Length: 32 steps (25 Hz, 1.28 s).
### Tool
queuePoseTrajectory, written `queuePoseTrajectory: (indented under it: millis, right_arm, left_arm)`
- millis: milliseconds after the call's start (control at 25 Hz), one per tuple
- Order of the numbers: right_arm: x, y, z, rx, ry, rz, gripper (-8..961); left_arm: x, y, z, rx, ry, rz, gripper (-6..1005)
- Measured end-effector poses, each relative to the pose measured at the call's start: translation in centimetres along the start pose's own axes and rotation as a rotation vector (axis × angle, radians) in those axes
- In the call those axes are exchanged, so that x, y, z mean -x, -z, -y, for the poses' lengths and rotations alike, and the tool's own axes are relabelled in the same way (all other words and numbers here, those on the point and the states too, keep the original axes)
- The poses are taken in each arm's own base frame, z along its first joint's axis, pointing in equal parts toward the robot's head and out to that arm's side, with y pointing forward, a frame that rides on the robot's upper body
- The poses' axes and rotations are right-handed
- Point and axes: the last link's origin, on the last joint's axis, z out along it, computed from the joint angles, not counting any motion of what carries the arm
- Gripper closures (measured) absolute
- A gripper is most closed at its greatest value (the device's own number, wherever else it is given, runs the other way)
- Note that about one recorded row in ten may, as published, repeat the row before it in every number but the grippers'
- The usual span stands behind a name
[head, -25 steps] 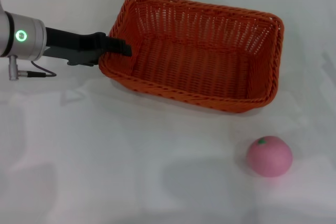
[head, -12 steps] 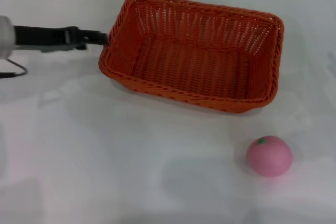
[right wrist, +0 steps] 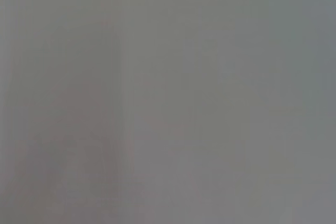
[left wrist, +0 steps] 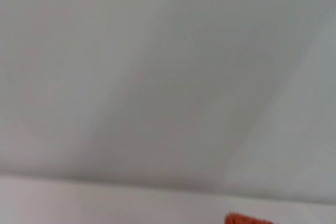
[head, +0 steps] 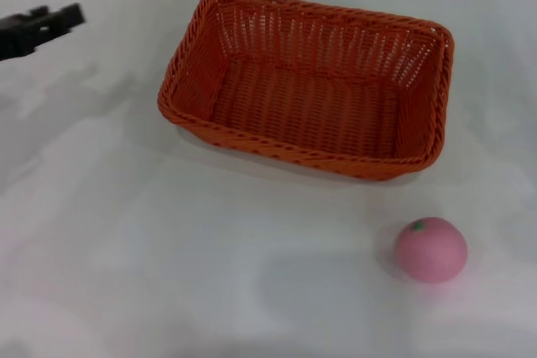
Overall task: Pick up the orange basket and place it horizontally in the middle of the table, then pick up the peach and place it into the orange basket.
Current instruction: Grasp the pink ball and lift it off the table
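Note:
The orange basket (head: 306,81) rests on the white table (head: 168,249), lying crosswise in the upper middle of the head view with nothing inside it. A small orange piece of its rim (left wrist: 249,219) also shows in the left wrist view. The pink peach (head: 430,248) sits on the table in front of the basket's right end, its green leaf mark on top. My left gripper (head: 67,18) hangs at the far left edge, well away from the basket's left end and holding nothing. My right arm is out of view.
In the right wrist view there is only a plain grey surface. White tabletop stretches in front of the basket and to the left of the peach.
My left gripper has let go of the basket's left rim and pulled back to the left edge of the view. The basket and the peach have stayed put.

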Motion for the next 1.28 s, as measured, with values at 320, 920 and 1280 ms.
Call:
queuePoseTrajectory:
  millis: [320, 920, 1280]
  right_arm:
    - [2.3, 1.6, 0.0, 0.368, 0.021, -0.269, 165]
    - [0.4, -3.9, -6.3, 0.851, -0.051, -0.588, 169]
    - [-1.0, -5.4, -8.9, 0.944, -0.050, -0.672, 172]
  left_arm:
    - [2.3, 4.0, 1.0, -0.060, -0.148, -0.194, 302]
    - [5.7, 5.8, 0.9, -0.092, -0.287, -0.301, 303]
    - [6.9, 6.4, 0.7, -0.099, -0.285, -0.319, 303]
